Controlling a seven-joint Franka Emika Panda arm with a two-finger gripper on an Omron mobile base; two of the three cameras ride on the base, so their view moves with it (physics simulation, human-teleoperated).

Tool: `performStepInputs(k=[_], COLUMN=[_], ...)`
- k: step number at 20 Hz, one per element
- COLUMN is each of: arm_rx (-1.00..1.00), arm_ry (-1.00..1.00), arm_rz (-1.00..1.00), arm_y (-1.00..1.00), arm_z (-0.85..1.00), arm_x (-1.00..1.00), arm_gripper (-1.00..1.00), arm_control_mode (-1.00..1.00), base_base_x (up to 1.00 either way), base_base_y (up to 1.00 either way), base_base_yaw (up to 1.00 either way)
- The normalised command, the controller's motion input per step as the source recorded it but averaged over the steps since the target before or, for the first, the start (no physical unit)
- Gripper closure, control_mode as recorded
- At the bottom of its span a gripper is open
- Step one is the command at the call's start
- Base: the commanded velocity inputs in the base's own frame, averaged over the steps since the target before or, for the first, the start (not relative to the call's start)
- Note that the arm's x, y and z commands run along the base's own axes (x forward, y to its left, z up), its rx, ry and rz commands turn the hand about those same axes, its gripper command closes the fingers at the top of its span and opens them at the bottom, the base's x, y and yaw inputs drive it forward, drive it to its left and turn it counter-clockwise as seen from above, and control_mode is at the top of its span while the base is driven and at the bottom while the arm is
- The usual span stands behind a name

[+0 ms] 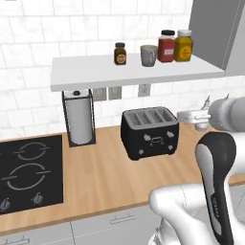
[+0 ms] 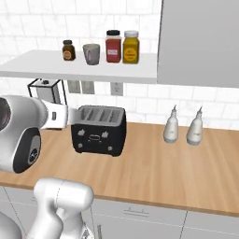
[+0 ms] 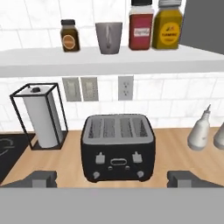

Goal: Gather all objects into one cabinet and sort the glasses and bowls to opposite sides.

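A grey-green mug [image 1: 148,55] [image 2: 91,53] [image 3: 109,38] stands upright on the white shelf [image 1: 95,74] backed by white tiles, between a small brown jar and a red jar. My gripper [image 3: 113,179] is open, its fingertips [image 3: 43,178] wide apart with nothing between them. It hovers over the counter in front of the black toaster, well below the mug and short of it. The two orange mugs, the brown wooden bowl and the grey-backed cabinet are out of view.
A small brown jar [image 3: 68,36], a red jar [image 3: 141,26] and a yellow jar [image 3: 167,27] flank the mug. On the wooden counter stand a black toaster [image 3: 118,146], a paper towel holder [image 1: 79,117], two white bottles [image 2: 172,127] and a stovetop [image 1: 28,172]. A grey wall cabinet [image 2: 200,42] hangs at right.
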Motion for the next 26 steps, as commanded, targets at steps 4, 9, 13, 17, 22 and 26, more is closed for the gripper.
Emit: performStepInputs(k=[4,9,13,17,22,26], arm_rx=[0.00,0.00,0.00,-0.04,-0.02,0.00], arm_ry=[-0.01,-0.05,-0.20,-0.10,-0.03,-0.01], arm_rz=[-0.07,-0.04,0.00,0.01,-0.01,0.00], arm_y=[-0.07,0.00,-0.03,0.00,0.00,0.03], arm_z=[0.93,0.95,0.52,0.04,0.00,0.00], arm_x=[-0.13,-0.02,-0.10,0.02,0.73,0.56], arm_gripper=[-1.00,-1.00,-1.00,-1.00,-1.00,-1.00], arm_control_mode=[-1.00,-1.00,-1.00,-1.00,-1.00,-1.00], base_base_x=[0.00,0.00,0.00,0.00,0.00,0.00], base_base_y=[0.00,0.00,0.00,0.00,0.00,0.00], base_base_yaw=[0.00,0.00,0.00,0.00,0.00,0.00])
